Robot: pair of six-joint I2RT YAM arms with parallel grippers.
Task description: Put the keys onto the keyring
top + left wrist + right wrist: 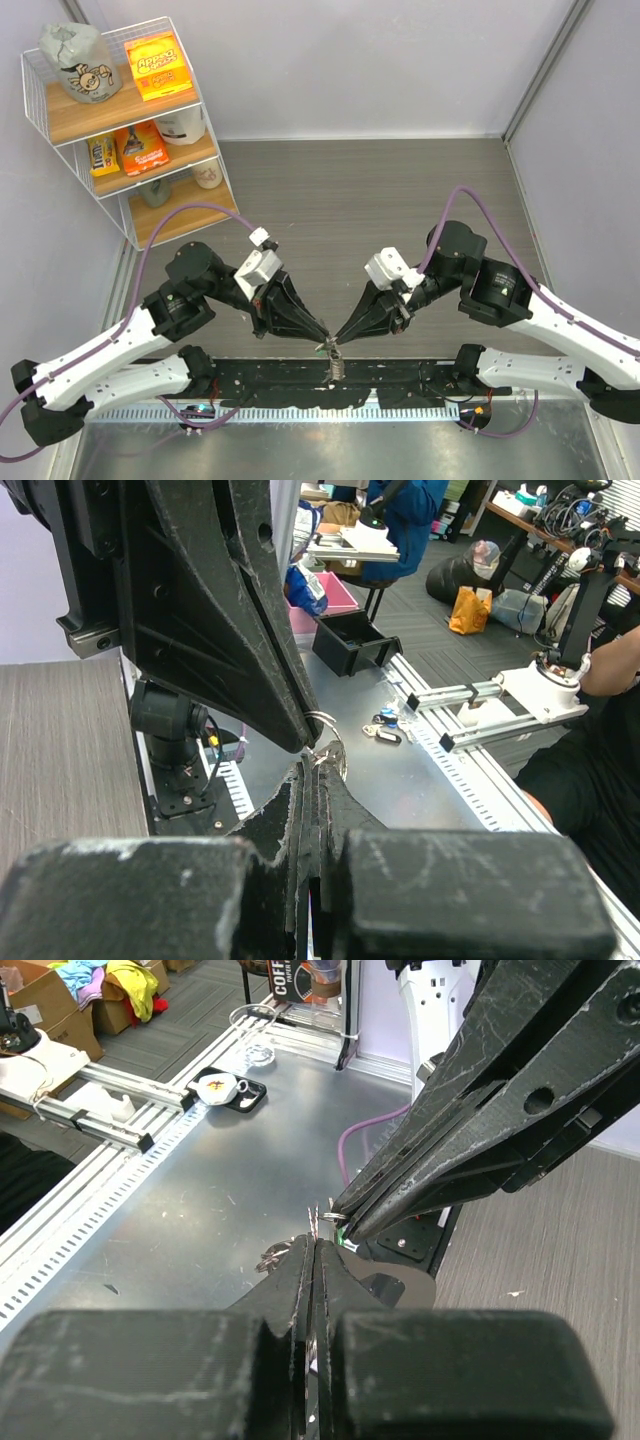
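Note:
In the top view my two grippers meet tip to tip over the near edge. The left gripper (322,340) is shut, with a small silver ring (328,742) at its tips. In the right wrist view a bright green bit (345,1243), seemingly the key's head, peeks out under the left gripper's tips. The right gripper (340,340) is shut on the keyring (336,367), whose glittering chain hangs below the tips. In the right wrist view thin metal (313,1222) sticks up from the right fingertips and chain (268,1256) shows beside them. The tips nearly touch.
A white wire shelf (35,110) with snack packs stands at the back left. A metal bench with slotted rails (300,412) lies below the arm bases. Small dark items (383,728) and a black box (350,645) lie on that bench.

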